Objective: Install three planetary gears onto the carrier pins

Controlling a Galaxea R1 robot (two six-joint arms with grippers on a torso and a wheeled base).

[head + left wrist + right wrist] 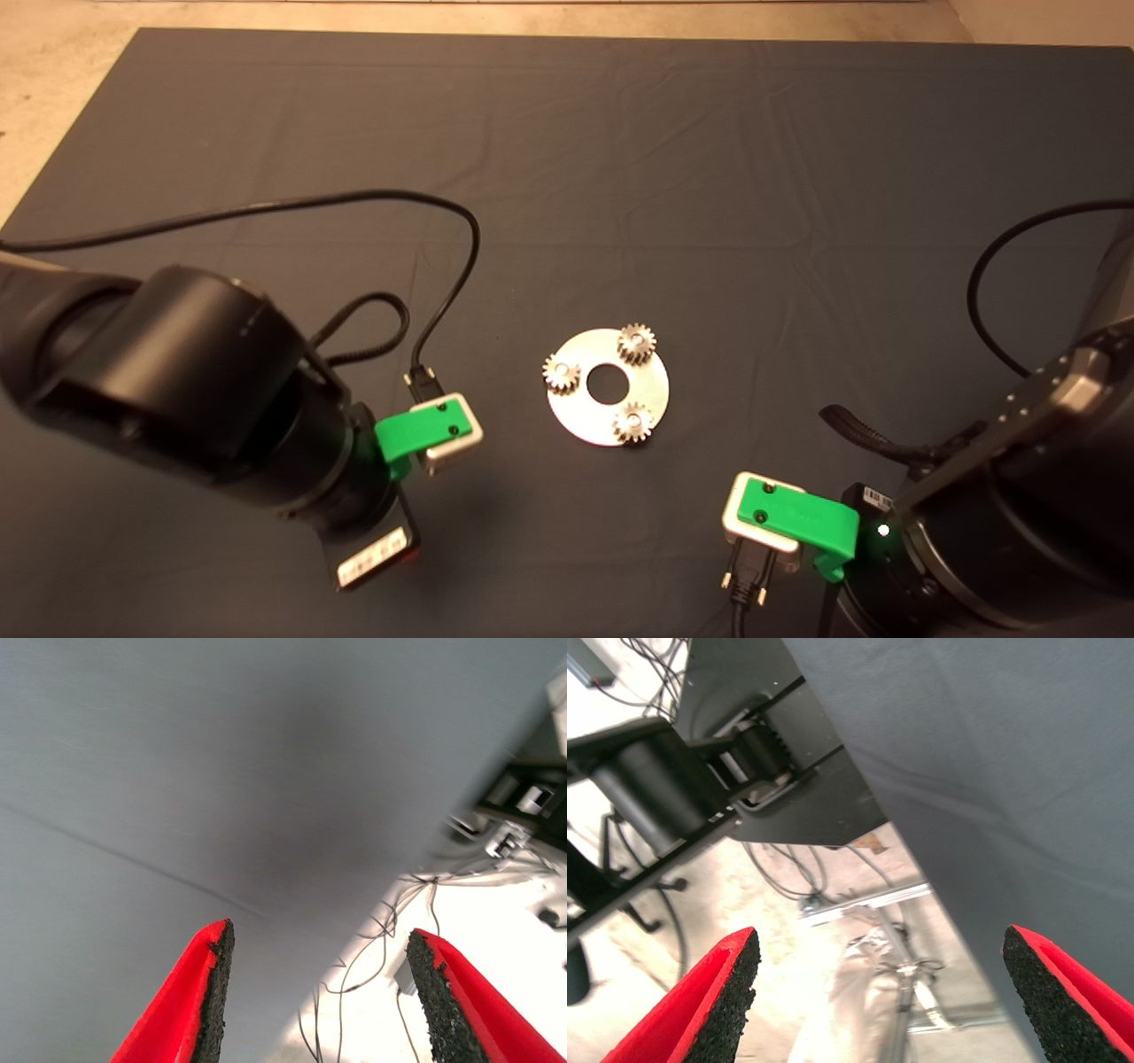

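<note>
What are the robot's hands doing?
Left hand: open, holding nothing.
Right hand: open, holding nothing.

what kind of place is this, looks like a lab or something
Probably a robotics lab or test bench: a dark mat holds only a silver disc carrying three gears, and loose cables trail on the floor beside it.

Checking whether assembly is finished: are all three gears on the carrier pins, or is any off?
All on. Each of the three planetary gears sits on the disc, a pin end showing in its bore; none lies on the mat.
</note>
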